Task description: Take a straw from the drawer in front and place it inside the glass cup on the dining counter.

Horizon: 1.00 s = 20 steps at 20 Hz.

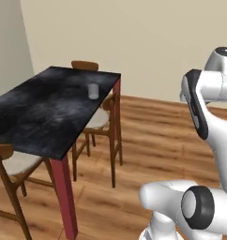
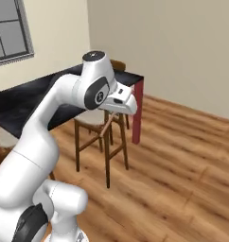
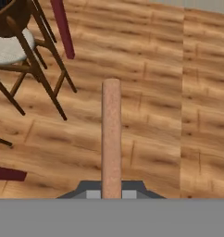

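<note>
Left base view: the dining counter point(image 1: 40, 117), a long rectangular slab of black marbled stone on thin dark red legs, occupies the left half of the frame. The glass cup point(image 1: 93, 91), a small translucent greyish-white tapered tumbler, stands upright on the counter near its far right edge, upper centre of the frame. Wooden chairs with pale round seat pads stand around the counter; one chair point(image 1: 97, 123) sits just beside the right edge, below the cup. The floor is brown wood plank. Right base view: the gripper point(image 2: 117, 112) sits at frame centre, in front of the counter's far right end and above a wooden chair point(image 2: 100, 142). The straw point(image 2: 108, 125), a thin straight brownish-tan stick, projects downward and to the left from the claw. The straw is well apart from the counter top. Hand view: the gripper point(image 3: 111, 193) is at bottom centre, jaws drawn together and clamped on the straw point(image 3: 111, 139), which runs as a smooth matte cylinder straight up the frame to a flat end at centre. Behind it lies wood plank flooring; a chair point(image 3: 21, 51) with a pale seat pad and a dark red counter leg point(image 3: 63, 28) occupy the upper left.
</note>
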{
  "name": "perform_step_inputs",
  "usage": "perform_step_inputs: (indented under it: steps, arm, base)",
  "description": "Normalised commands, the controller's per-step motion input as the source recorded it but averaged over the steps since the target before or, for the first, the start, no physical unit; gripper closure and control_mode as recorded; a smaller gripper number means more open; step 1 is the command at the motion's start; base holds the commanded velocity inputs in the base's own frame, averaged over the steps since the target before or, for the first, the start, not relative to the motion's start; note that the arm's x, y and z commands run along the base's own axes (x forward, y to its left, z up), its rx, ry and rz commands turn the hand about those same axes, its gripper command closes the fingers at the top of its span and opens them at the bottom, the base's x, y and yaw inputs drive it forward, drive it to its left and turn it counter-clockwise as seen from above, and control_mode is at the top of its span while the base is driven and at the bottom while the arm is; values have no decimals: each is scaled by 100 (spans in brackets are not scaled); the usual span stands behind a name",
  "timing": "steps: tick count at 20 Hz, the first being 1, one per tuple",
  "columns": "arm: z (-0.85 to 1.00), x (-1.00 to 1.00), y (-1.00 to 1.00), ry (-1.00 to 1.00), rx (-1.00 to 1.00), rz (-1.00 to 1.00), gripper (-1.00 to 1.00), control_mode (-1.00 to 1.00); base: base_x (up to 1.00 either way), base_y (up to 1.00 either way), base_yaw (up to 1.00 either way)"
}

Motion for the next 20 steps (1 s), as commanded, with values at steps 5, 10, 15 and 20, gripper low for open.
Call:
perform_step_inputs:
  steps: [5,10,15,20]
  arm:
    - [0,0,0,0,0,0,100,100]
    - [0,0,0,0,0,0,100,100]
    - [0,0,0,0,0,0,100,100]
    - [0,0,0,0,0,0,100,100]
  base:
    - [75,-52,56]
    - [67,-54,57]
    - [56,-67,54]
    - [38,-71,54]
